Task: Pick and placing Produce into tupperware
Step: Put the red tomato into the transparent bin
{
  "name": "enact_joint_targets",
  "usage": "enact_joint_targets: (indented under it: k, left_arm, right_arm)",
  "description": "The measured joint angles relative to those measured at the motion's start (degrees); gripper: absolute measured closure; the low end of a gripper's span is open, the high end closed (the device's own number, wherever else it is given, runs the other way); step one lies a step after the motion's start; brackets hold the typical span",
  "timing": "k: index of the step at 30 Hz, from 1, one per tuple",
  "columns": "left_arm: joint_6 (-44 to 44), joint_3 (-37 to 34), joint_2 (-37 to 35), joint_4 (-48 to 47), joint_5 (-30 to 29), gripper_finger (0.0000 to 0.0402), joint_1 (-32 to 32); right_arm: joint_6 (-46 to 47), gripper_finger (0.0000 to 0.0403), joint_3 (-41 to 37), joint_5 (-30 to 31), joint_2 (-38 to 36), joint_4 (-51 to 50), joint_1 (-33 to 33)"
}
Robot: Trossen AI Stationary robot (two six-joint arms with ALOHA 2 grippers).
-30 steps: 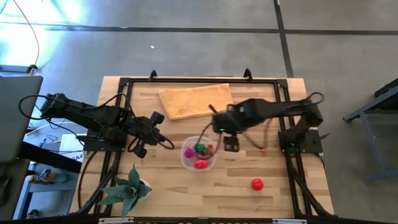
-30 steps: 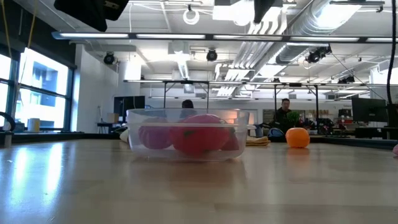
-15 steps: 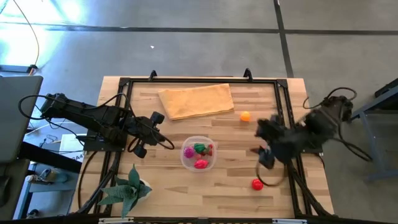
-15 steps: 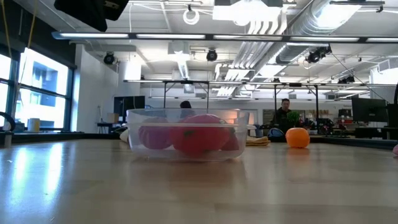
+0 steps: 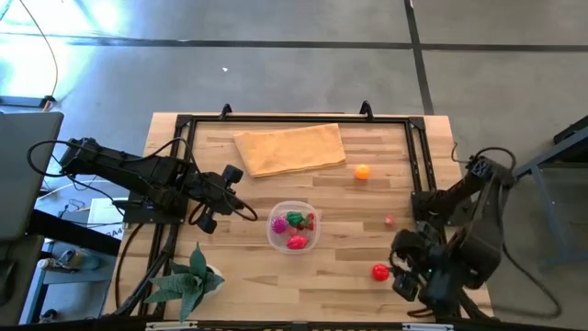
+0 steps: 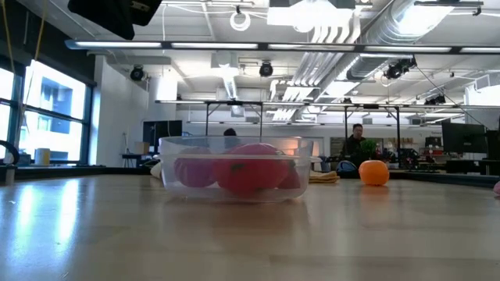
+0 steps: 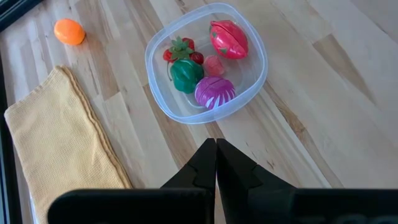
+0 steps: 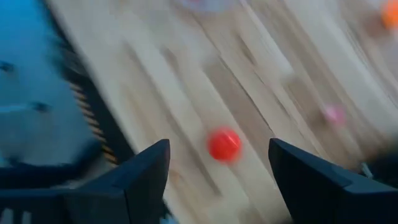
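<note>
We see the tupperware (image 5: 295, 227) mid-table holding several produce pieces; our right gripper (image 5: 405, 272), fingers spread, hangs beside a red piece (image 5: 379, 271) (left gripper (image 5: 241, 211) pressed together, waiting nearby).

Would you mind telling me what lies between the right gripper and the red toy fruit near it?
Only bare wood. In the high view, the right gripper sits beside the red fruit, with nothing between them on the table.
</note>
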Motion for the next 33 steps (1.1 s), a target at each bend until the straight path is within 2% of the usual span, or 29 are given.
enact_joint_targets:
  k: [6, 10, 17, 24, 33]
  left_arm:
    - [0.00, 0.01, 0.01, 0.02, 0.00, 0.0399, 0.00]
    - [0.00, 0.01, 0.02, 0.00, 0.00, 0.0399, -0.02]
    - [0.00, 0.02, 0.01, 0.00, 0.00, 0.0399, -0.02]
    - [0.00, 0.02, 0.00, 0.01, 0.00, 0.0399, -0.02]
    - [-0.01, 0.00, 0.01, 0.02, 0.00, 0.0399, -0.02]
  right_arm:
    - [12.13, 0.0151, -16.27, -7.64, -4.81, 3.97, 5.22]
    - [12.46, 0.0153, -24.78, -11.85, -8.32, 14.58, 5.25]
    - [9.28, 0.0153, -38.54, -12.31, -11.13, 26.87, 1.60]
    - [3.03, 0.0153, -47.42, -14.83, -11.28, 38.46, -2.34]
    - [-1.75, 0.0150, -53.28, -16.42, -11.33, 50.05, -5.99]
